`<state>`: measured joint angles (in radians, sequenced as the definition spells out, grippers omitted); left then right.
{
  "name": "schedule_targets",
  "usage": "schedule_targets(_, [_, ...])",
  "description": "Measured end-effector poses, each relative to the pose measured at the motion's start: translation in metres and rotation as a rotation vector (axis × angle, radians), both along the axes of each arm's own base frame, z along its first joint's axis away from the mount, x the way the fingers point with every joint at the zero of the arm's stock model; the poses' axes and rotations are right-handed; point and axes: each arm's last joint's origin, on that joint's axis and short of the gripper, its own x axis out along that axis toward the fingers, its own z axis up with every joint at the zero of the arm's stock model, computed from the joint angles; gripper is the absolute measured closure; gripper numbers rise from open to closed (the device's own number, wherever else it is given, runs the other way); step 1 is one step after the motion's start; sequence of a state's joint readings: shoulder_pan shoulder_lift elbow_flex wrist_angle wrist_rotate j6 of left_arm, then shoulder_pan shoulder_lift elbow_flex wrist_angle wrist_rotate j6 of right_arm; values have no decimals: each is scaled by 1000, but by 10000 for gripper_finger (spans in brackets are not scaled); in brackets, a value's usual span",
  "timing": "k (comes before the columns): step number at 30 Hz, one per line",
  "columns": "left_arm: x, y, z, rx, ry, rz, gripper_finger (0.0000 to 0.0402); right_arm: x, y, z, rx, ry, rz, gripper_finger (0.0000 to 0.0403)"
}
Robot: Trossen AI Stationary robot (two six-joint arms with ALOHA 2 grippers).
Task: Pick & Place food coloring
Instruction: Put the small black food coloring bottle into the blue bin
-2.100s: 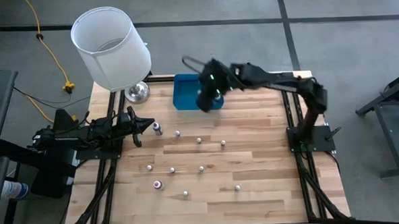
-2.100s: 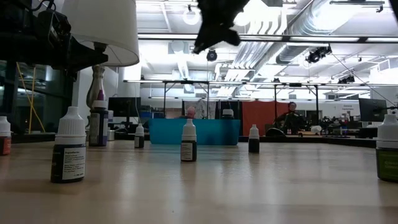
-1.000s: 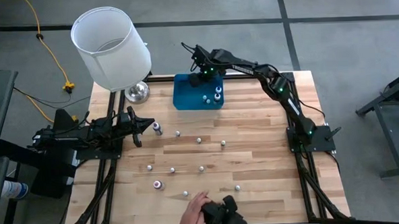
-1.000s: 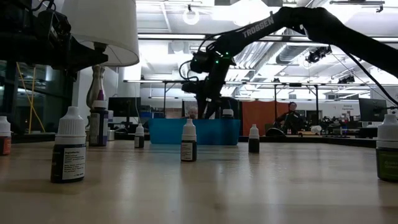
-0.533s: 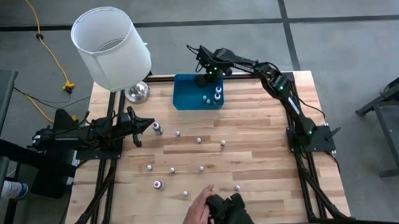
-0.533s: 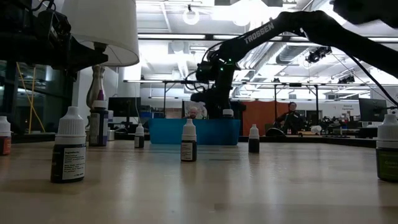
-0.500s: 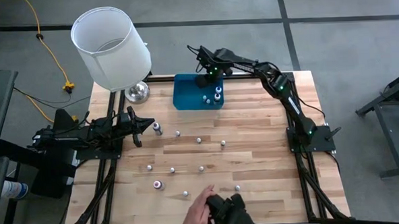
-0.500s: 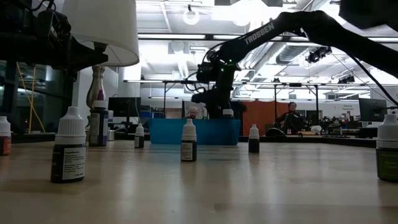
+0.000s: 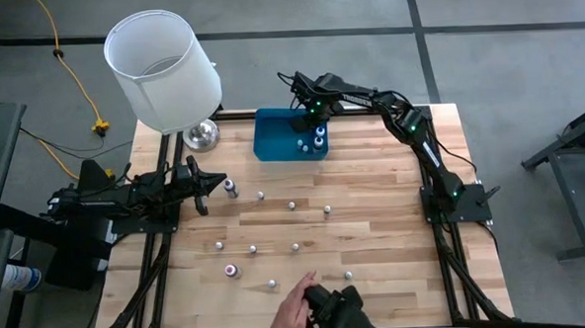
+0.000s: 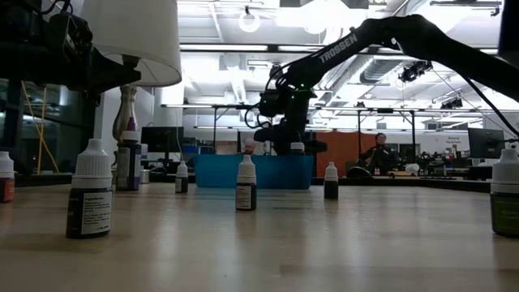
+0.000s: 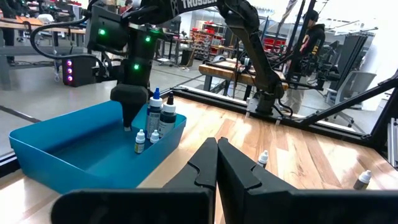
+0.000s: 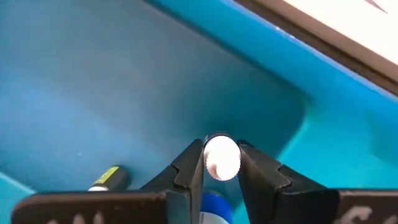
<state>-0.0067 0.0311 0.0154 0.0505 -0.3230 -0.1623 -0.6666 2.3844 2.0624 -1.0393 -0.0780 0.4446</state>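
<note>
A: Item, right hand point(image 12: 221, 163): since a second ago it has dropped lower into the blue tray point(image 9: 271, 135), still clamped on a white-capped food coloring bottle point(image 12: 221, 155).

B: Meaning?

A: Bottle inside tray, not yet released; placing looks nearly done. Left hand point(image 11: 217, 163): clenched, empty, parked at the surface's point(image 9: 373, 200) left edge. More bottles point(image 9: 292, 206) remain scattered outside the tray.
</note>
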Motion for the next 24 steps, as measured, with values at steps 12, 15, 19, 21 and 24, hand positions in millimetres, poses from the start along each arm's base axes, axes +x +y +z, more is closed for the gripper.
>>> schedule_targets(12, [0, 0, 0, 0, 0, 0, 401, -1, 0, 0, 11, 5, 1, 287])
schedule_targets(15, [0, 0, 0, 0, 0, 0, 401, -1, 0, 0, 10, 5, 1, 276])
schedule_targets(19, [0, 0, 0, 0, 0, 0, 401, 0, 0, 0, 3, -1, 1, 272])
schedule_targets(21, [0, 0, 0, 0, 0, 0, 401, 1, -1, 3, -2, -8, 8, 273])
schedule_targets(24, [0, 0, 0, 0, 0, 0, 401, 2, -2, 9, -13, -22, 31, 273])
